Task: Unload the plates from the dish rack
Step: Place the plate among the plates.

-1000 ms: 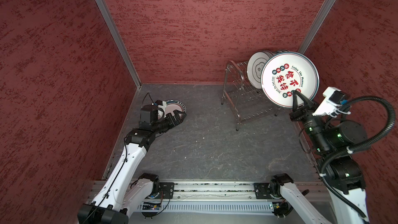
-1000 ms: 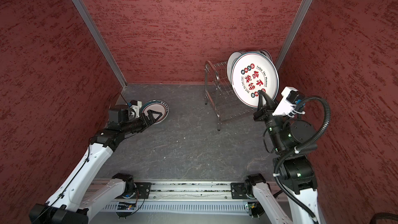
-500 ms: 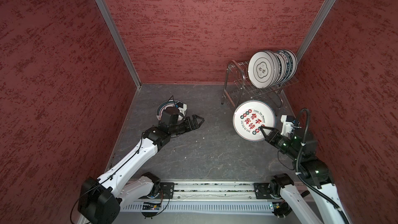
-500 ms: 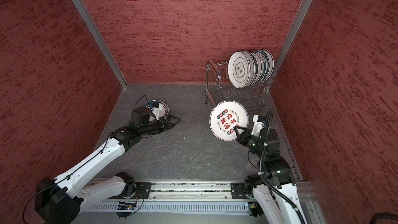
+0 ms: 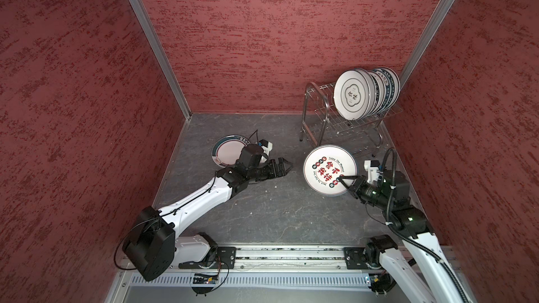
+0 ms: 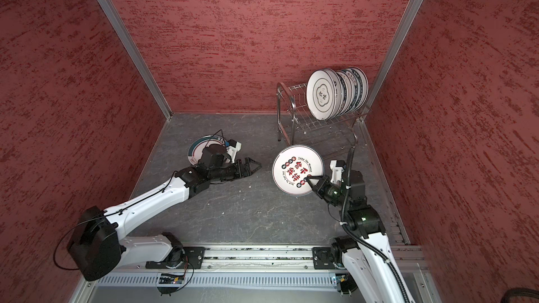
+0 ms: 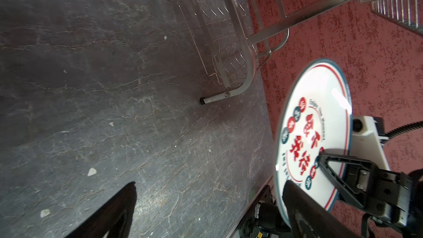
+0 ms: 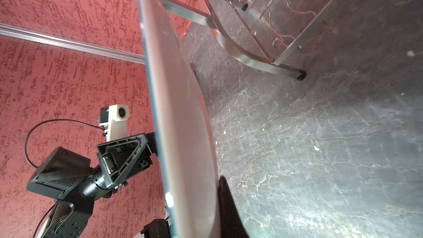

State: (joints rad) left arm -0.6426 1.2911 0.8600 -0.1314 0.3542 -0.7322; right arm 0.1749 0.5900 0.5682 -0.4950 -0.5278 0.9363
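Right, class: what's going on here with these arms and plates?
The right end effector is shut on a red-lettered plate, holding it tilted in front of the dish rack. The left end effector, open and empty, points toward it. One teal-rimmed plate lies on the table; a row of plates stands in the rack.

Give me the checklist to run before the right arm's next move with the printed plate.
1. Right gripper fingers shut on the rim of the printed plate: ok.
2. Printed plate clear of the dish rack: ok, apart in the left wrist view.
3. Left gripper open and empty: ok.
4. Left gripper apart from the printed plate: ok.
5. Teal-rimmed plate on the table unobstructed: not ok, the left arm covers part of it in both top views.
6. Plates in the rack standing upright: ok.
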